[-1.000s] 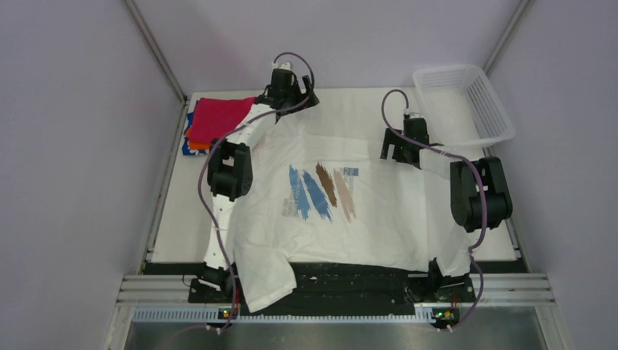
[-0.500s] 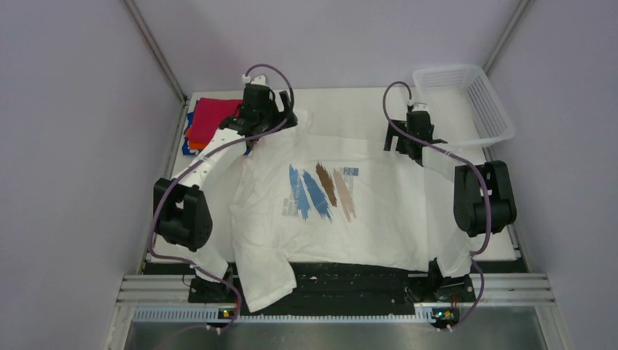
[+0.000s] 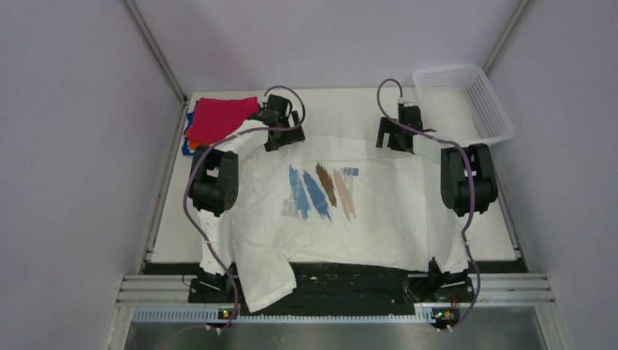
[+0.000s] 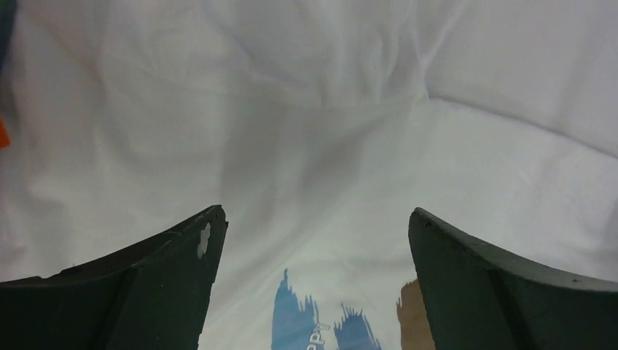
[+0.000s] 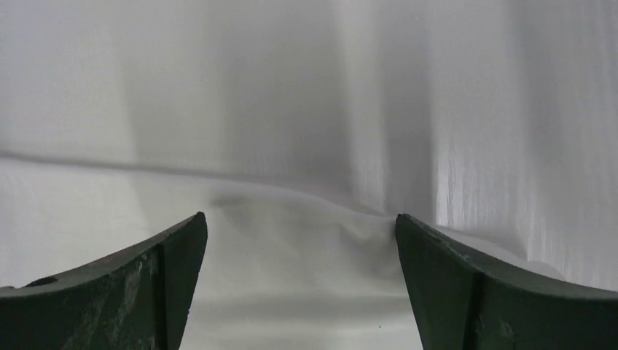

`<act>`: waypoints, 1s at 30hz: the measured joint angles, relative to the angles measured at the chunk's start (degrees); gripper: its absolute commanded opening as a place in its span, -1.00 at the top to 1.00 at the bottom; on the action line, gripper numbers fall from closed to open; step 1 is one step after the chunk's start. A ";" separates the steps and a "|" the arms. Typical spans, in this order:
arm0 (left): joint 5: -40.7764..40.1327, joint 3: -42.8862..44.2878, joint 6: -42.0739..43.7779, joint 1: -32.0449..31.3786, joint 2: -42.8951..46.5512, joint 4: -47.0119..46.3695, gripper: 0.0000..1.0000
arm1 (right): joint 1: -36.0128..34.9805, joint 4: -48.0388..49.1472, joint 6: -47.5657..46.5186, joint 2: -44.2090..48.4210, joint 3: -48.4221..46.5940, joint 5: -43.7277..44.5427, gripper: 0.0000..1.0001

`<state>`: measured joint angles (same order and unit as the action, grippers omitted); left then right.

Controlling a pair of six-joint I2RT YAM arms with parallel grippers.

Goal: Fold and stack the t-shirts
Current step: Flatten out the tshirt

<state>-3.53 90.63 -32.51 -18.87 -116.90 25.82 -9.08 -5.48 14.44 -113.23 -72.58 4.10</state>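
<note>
**My two grippers hang wide open over the far side of the white t-shirt.**

The table (image 3: 175,219) is the biggest thing. The white t-shirt (image 3: 342,219) lies spread flat over most of it, stripes up, and I think that is so it can be folded. One sleeve droops off the near edge. One basket (image 3: 466,102) sits past the shirt's far right corner. Past its far left corner is the stack, where I count three folded shirts: the red t-shirt (image 3: 218,117) on top, with the orange t-shirt (image 3: 195,144) and the blue t-shirt (image 3: 188,150) peeking out below. My left gripper (image 4: 315,215) is above the shirt's far left part and my right gripper (image 5: 299,219) is above its far right part. Both have jaws wide apart and hold nothing. I guess they are there to pinch that far edge together.
</note>
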 measured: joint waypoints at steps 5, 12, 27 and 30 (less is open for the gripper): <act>0.52 11.06 -1.60 1.14 -10.58 2.91 -0.98 | 0.28 -2.58 1.86 -4.28 -7.06 -1.11 -0.98; 2.91 24.83 -5.60 4.39 -19.23 4.92 -0.98 | 0.98 -5.92 3.45 -11.98 -19.10 -1.81 -0.97; 8.55 38.29 -13.99 8.28 -28.46 1.11 -0.98 | 3.13 -13.49 4.26 -31.82 -52.30 -7.85 -0.97; 9.18 39.78 -14.14 8.68 -29.53 0.24 -0.98 | 3.26 -14.10 4.04 -33.29 -54.90 -8.02 -0.97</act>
<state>5.65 130.41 -46.65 -10.20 -146.43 26.06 -5.82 -19.57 18.48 -146.52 -127.48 -3.92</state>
